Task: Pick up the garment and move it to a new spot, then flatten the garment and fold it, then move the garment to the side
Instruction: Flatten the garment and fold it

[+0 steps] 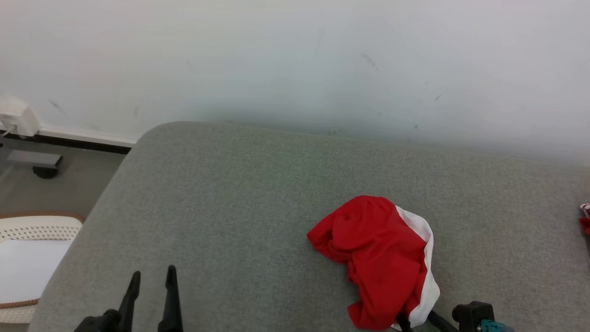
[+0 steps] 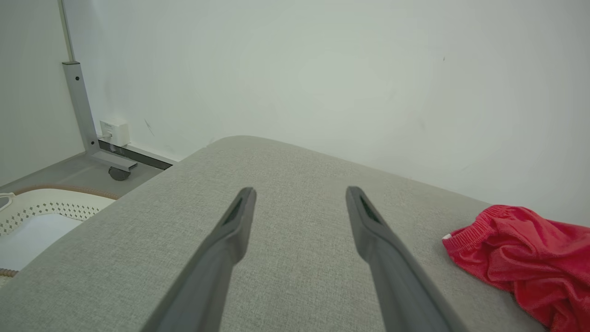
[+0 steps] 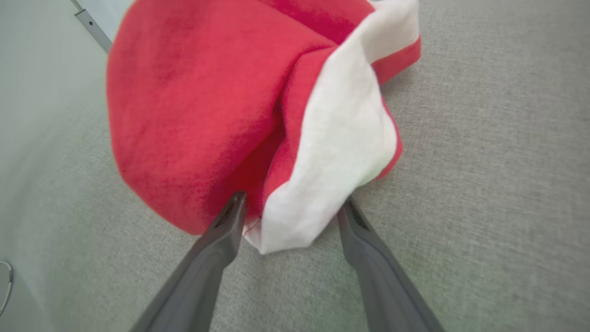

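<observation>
A crumpled red garment (image 1: 378,258) with a white panel lies on the grey fabric surface (image 1: 230,207), right of centre. In the right wrist view the garment (image 3: 198,115) bulges just ahead of my right gripper (image 3: 292,200). That gripper is open, and its two fingers straddle the garment's near white corner, one at the red fold, one at the white edge. In the head view my right gripper (image 1: 418,319) sits at the garment's near end. My left gripper (image 1: 153,272) is open over bare surface at the lower left. The left wrist view shows my left gripper (image 2: 300,191) with the garment (image 2: 521,258) off to its right.
A white perforated basket (image 1: 32,249) stands on the floor left of the surface. A pale wall runs close behind it. A metal frame leg (image 2: 80,106) with a caster and a white wall box (image 1: 18,117) are at the far left. A small red and white item (image 1: 585,219) lies at the right edge.
</observation>
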